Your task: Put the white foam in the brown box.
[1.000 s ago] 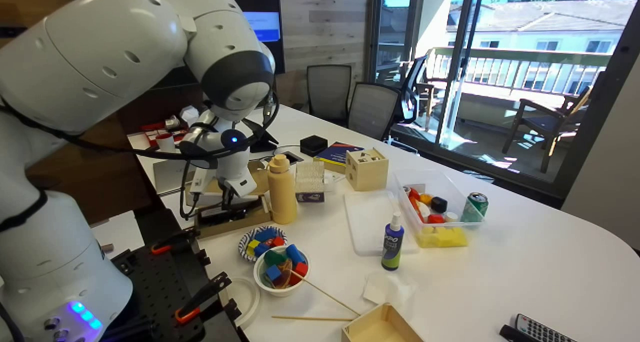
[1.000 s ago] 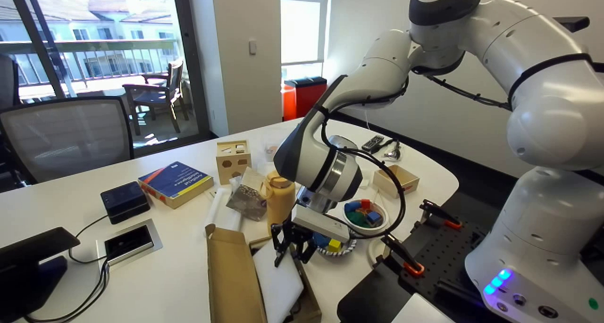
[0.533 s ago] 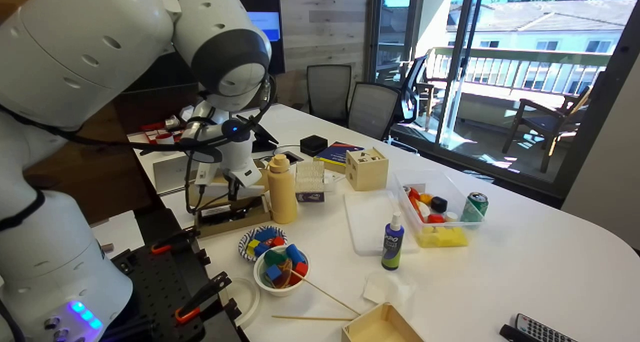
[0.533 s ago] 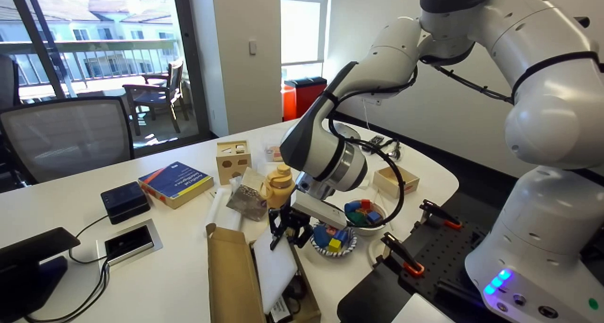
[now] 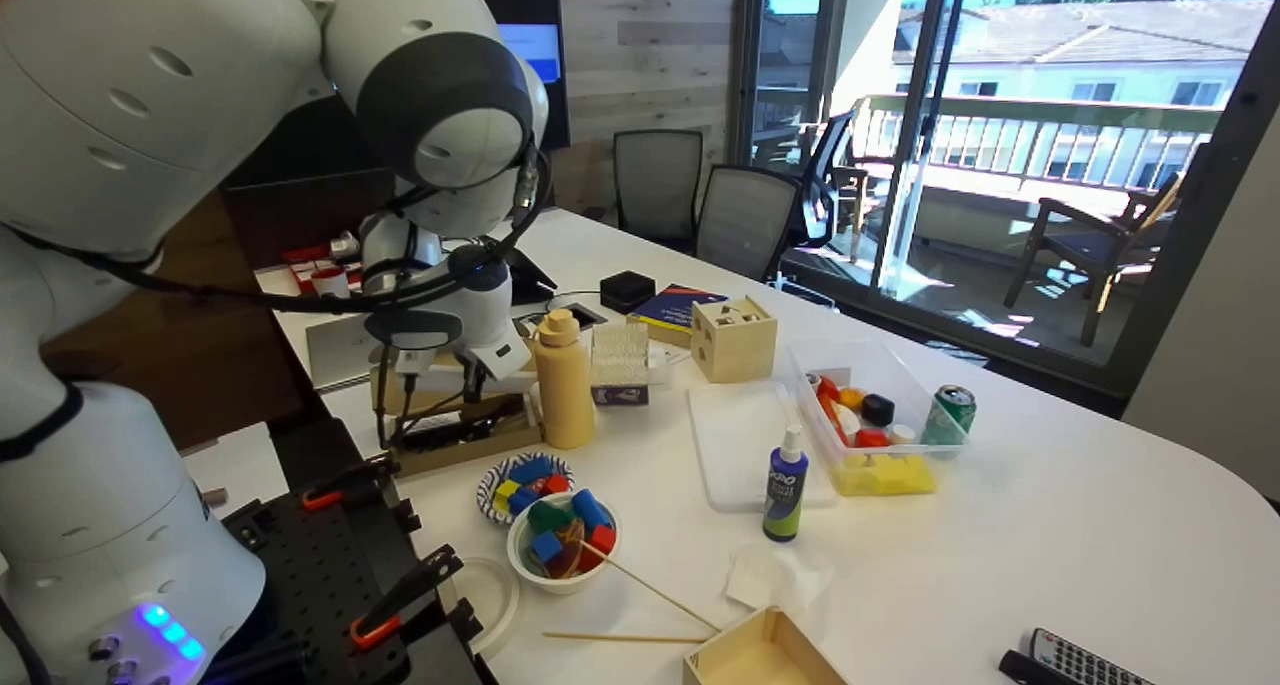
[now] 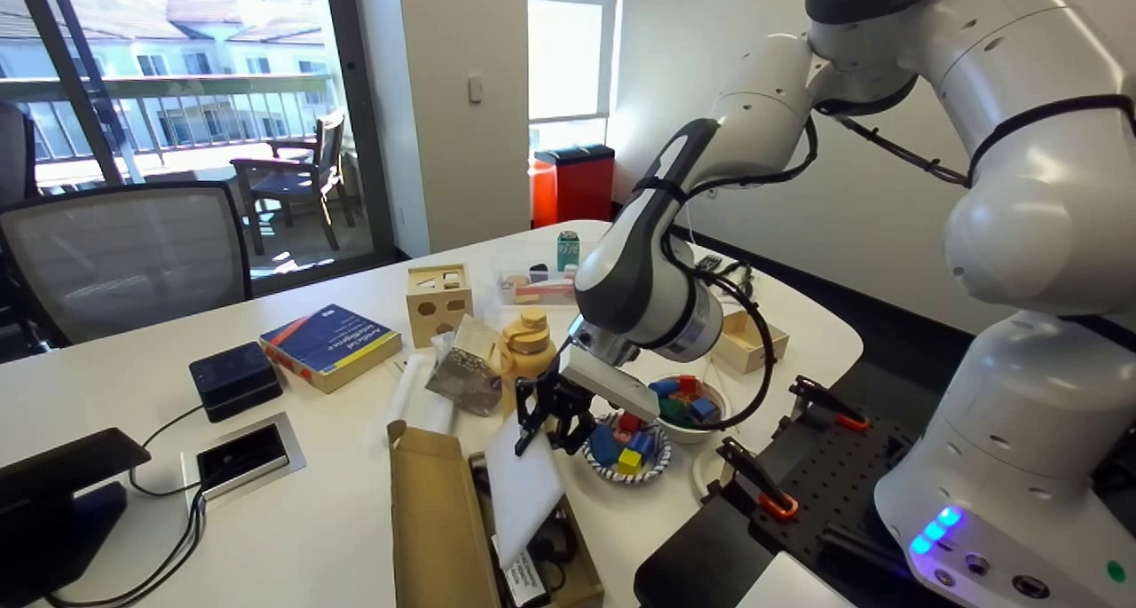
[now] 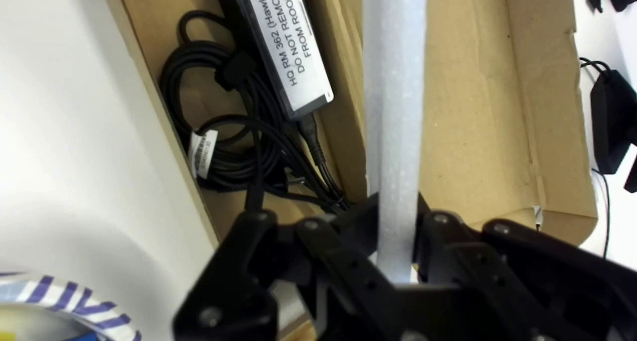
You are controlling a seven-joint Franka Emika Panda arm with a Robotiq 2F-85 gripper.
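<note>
The white foam (image 6: 524, 501) is a flat white slab. My gripper (image 6: 543, 435) is shut on it near its end by the yellow bottle. The slab stands on edge in the wrist view (image 7: 400, 107), between my fingers (image 7: 398, 216). It hangs tilted over the brown box (image 6: 444, 519), whose long lid flap is open. The box's front wall shows in an exterior view (image 5: 470, 453). Black cables (image 7: 224, 107) and a labelled power adapter (image 7: 293, 47) lie inside the box. I cannot tell whether the foam's lower end touches the contents.
A yellow bottle (image 5: 565, 390) stands right by the box's end. A striped bowl (image 6: 628, 448) and a white bowl (image 6: 688, 408) of blocks stand near the gripper. A grey patterned package (image 6: 468, 368), a wooden shape box (image 6: 439, 304) and a book (image 6: 330, 346) lie beyond.
My gripper has moved with the foam toward the bottle end of the box and away from the lid side. The foam tilts more, and the adapter and cables are uncovered beneath it.
</note>
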